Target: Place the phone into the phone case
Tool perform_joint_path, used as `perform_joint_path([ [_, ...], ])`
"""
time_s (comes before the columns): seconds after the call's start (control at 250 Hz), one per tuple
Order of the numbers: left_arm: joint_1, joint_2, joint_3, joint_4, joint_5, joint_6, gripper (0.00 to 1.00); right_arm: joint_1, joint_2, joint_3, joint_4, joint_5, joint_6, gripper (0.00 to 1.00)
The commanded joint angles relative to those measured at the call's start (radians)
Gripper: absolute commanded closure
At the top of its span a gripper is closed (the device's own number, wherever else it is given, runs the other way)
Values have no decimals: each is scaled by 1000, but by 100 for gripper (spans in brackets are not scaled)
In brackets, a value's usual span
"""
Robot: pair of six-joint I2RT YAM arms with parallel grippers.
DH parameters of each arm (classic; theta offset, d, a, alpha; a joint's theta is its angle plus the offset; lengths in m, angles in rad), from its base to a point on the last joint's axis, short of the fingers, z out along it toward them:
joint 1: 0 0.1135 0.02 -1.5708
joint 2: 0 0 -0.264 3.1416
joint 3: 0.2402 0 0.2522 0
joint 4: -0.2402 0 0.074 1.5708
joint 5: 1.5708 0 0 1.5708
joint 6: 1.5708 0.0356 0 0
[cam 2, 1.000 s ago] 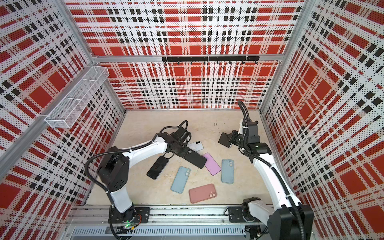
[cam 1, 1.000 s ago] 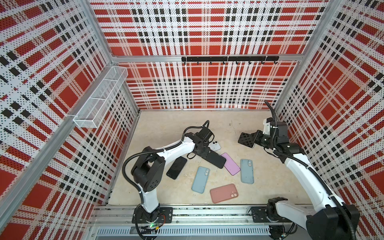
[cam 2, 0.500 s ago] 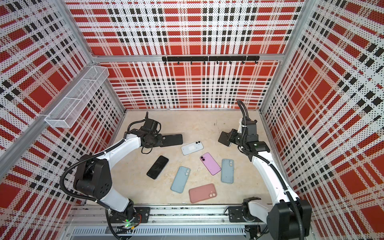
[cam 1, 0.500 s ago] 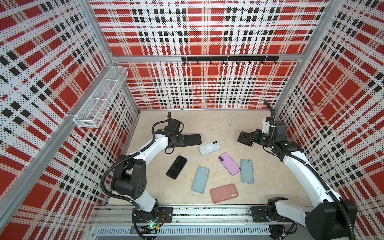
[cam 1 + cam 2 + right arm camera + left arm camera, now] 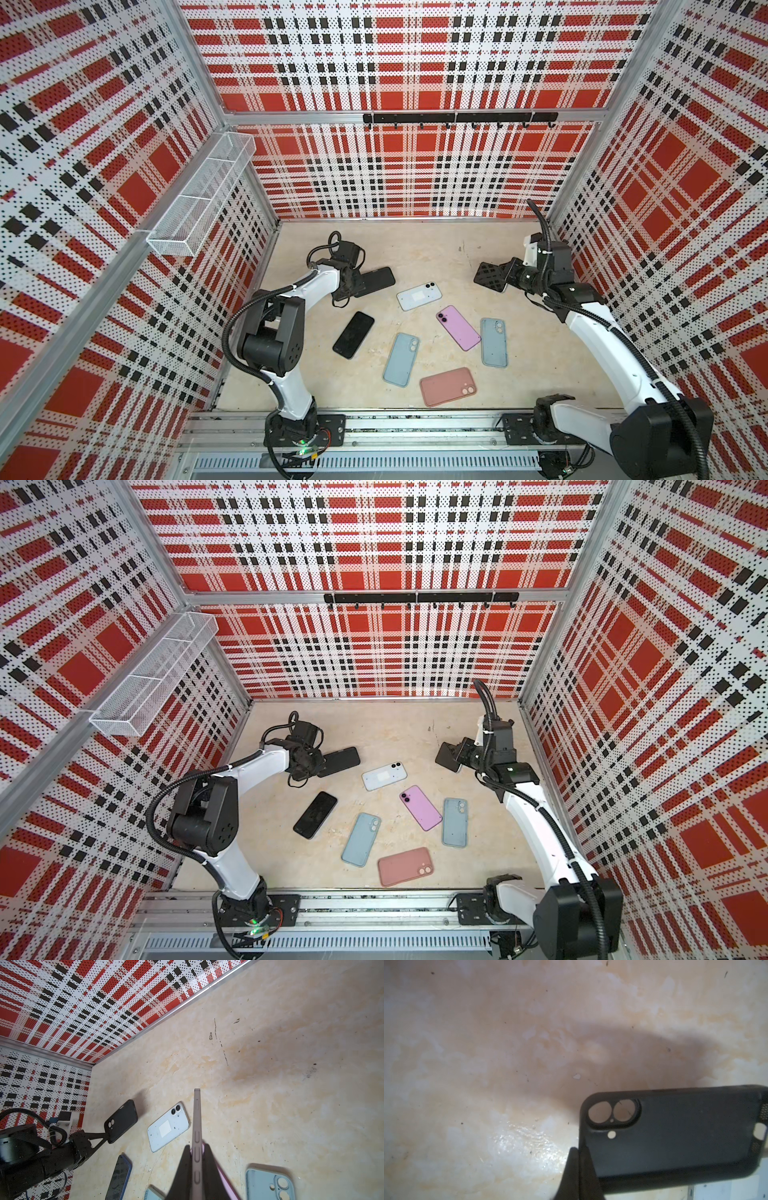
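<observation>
left gripper is clamped on the black case and has just swung it clear of the white phone toward the left rear. right gripper pinches the phone edge-on, well apart. letting go of the case there looks next.

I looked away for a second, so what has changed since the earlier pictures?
The left tool, shut on the black case, drew back from the middle of the table toward the left rear, carrying the case and uncovering the white phone. The right tool kept its grip on its phone and barely moved. Everything else lies as before.
</observation>
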Motion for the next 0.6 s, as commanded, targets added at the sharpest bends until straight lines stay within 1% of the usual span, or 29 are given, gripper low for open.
perform_joint_path([
  [0.0, 11, 21, 8, 34, -30, -36, 100, -1, 1, -4, 92, -13, 6, 100],
  [0.348, 12, 72, 16, 35, -32, -33, 100, 1, -1, -4, 90, -7, 3, 100],
  [0.392, 12, 75, 17, 35, -30, -33, 99, -1, -1, -4, 88, -6, 2, 100],
  [0.476, 11, 77, 19, 34, -29, -32, 92, 0, -2, -2, 87, -5, 1, 100],
  [0.596, 9, 65, 29, 15, -22, -17, 70, -1, 4, 4, 88, -8, 1, 100],
])
